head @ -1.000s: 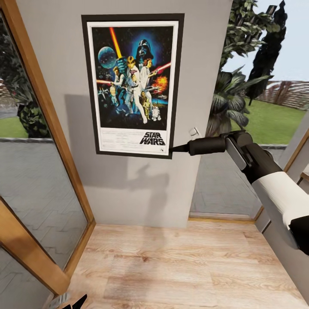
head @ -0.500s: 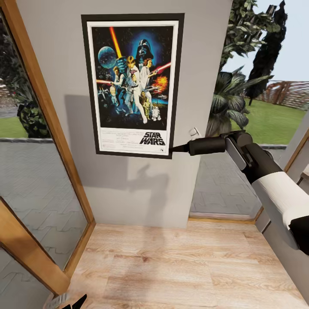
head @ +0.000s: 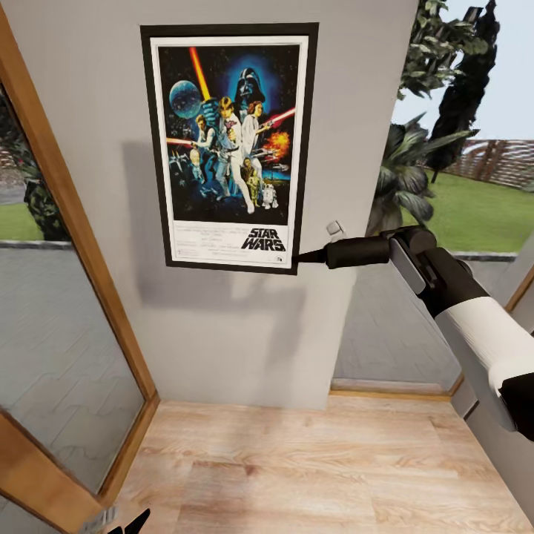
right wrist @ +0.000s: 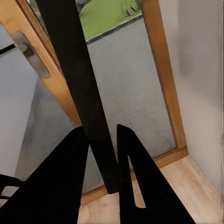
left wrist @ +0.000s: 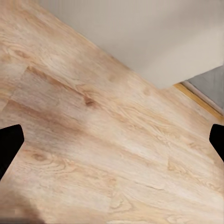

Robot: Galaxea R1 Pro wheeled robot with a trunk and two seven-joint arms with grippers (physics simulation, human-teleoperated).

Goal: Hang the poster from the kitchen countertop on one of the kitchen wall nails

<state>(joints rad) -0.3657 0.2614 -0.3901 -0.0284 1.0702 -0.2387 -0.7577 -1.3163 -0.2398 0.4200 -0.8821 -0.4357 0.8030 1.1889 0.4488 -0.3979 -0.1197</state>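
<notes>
Head view: poster (head: 230, 146) is held upright in the air in front of the grey wall (head: 222, 326), high up, between the wood-framed glass door (head: 67, 297) on the left and the window (head: 460, 185) on the right. Its black frame, white border and "STAR WARS" logo are all plainly visible. It is not hanging on a nail.

Right arm (head: 475, 326) enters from the lower right, white forearm rising to a black wrist, then bending so the gripper runs nearly level and points left toward the wall. Right gripper (head: 300, 259) meets the poster at its lower right corner, fingertips on the frame edge. A small white part of the right gripper sits just above its body.

Right wrist view: both dark fingers (right wrist: 133, 177) lie either side of the poster's thin black edge (right wrist: 79, 88), which runs between them like a strip. Fingers are closed in on that edge, grasping it. Beyond it are the glass door, its wood frame, a metal handle plate (right wrist: 30, 53) and a patch of wood floor (right wrist: 186, 186).

Left wrist view: left gripper (left wrist: 112, 144) hangs low over the wood floor (left wrist: 93, 140), aimed down at the boards near the foot of the wall. Its two black fingertips (left wrist: 9, 144) show at opposite edges of the frame, spread wide apart with nothing between them. In the head view a dark tip (head: 133, 521) of it shows at the near edge, left of centre.
</notes>
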